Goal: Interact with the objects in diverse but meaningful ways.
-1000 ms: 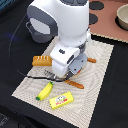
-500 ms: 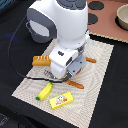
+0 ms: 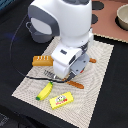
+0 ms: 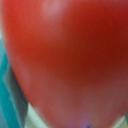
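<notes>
The arm stays low over the mat, as before. The red tomato fills the wrist view. I cannot tell if the pincer is clenched.

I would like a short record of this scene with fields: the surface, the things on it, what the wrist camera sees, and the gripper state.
surface: striped mat on a dark table
bread loaf: on the mat, toward the exterior view's left
banana: near the mat's front edge
yellow box: beside the banana
pot: behind the arm
wrist view: filled by a red tomato
gripper: state cannot be told
</notes>
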